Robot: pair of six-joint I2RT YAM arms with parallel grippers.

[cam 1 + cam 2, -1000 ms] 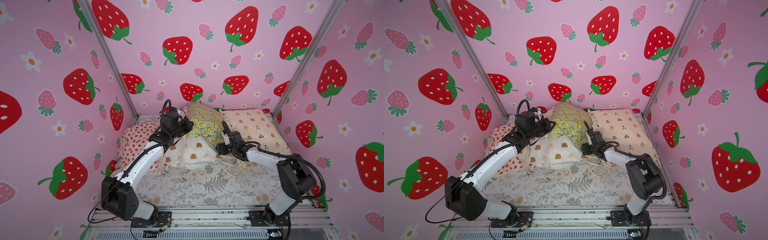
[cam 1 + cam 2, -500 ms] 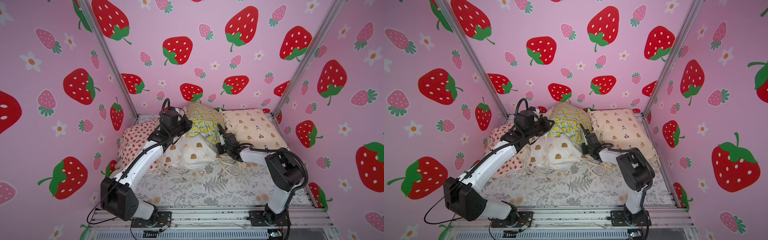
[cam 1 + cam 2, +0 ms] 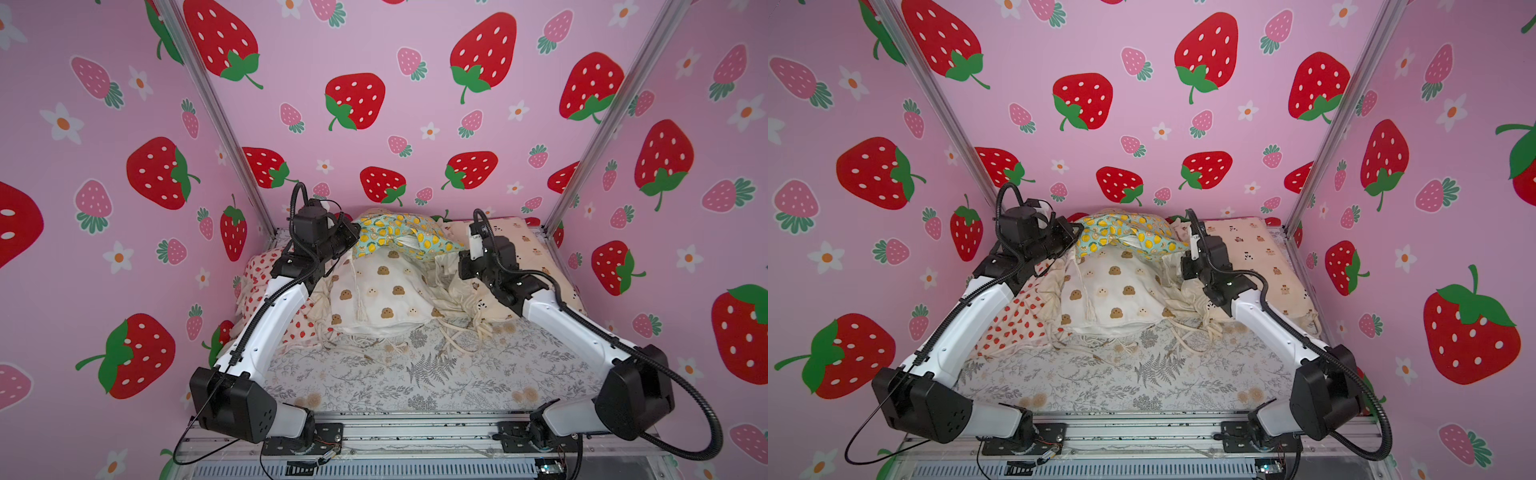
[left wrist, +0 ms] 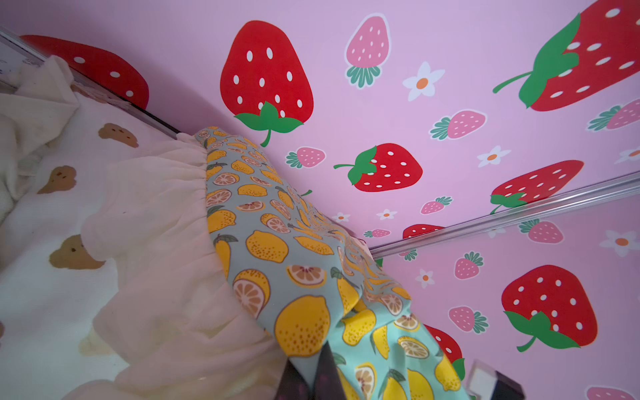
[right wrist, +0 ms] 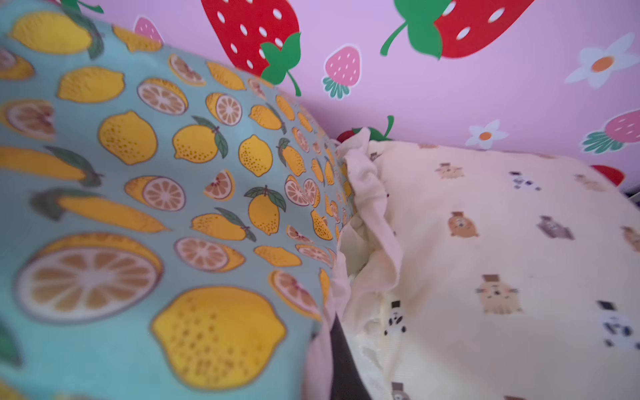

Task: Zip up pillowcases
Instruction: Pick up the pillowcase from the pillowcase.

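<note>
Jaws on my left arm are clamped tight on the lemon pillowcase (image 3: 399,237), which lies at the back over the bear-face pillowcase (image 3: 376,297), my right jaws are pressed together at its other end, and, seeing no zipper, I judge the zipping not yet begun.

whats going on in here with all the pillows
Two robot arms are working on the lemon pillowcase at the back, draped over the bear-face pillowcase. The left arm has its jaws shut on one end of it; the right arm grips the other end, by a cream ruffle. The strawberry pillowcase and tiny-bear pillowcase lie to either side. No zipper shows.
</note>
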